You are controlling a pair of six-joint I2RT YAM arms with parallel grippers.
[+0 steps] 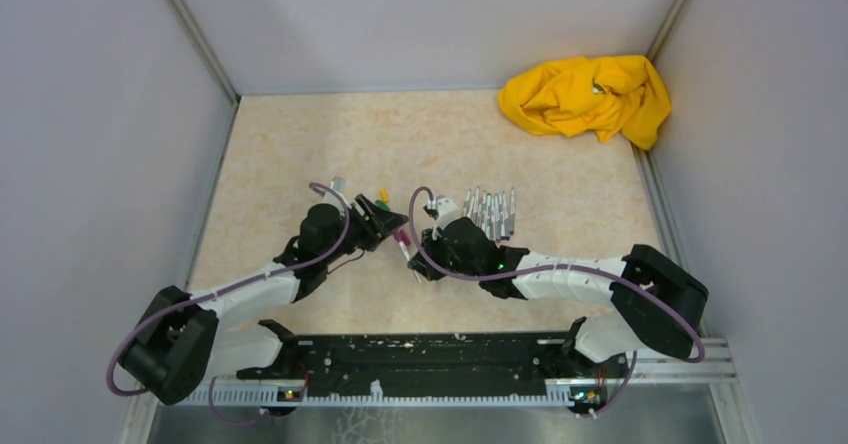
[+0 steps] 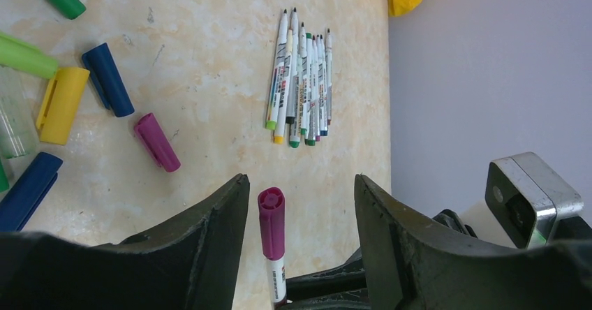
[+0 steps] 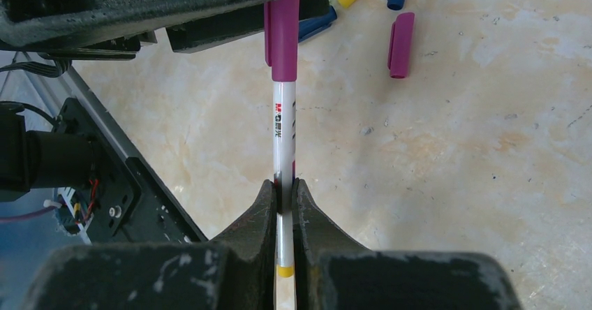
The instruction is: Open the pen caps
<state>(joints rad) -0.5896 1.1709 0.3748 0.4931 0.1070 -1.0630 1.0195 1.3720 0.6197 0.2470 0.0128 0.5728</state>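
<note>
Right fingers [image 3: 271,209] clamped tight on pen [image 3: 283,135] barrel, presenting its magenta cap [image 2: 271,212] end-on. Left fingers [image 2: 230,209] wide, straddling cap without contact, lined up to pinch and pull. Loose caps [image 2: 157,142] lie left of them.

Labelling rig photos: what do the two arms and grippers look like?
The left arm and right arm have white links and black joints, each with a looping purple cable. The left gripper and right gripper are matte black, thick-fingered.

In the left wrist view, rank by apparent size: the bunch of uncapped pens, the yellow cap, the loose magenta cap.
Largest: bunch of uncapped pens
Then: yellow cap
Smallest, narrowly: loose magenta cap
</note>
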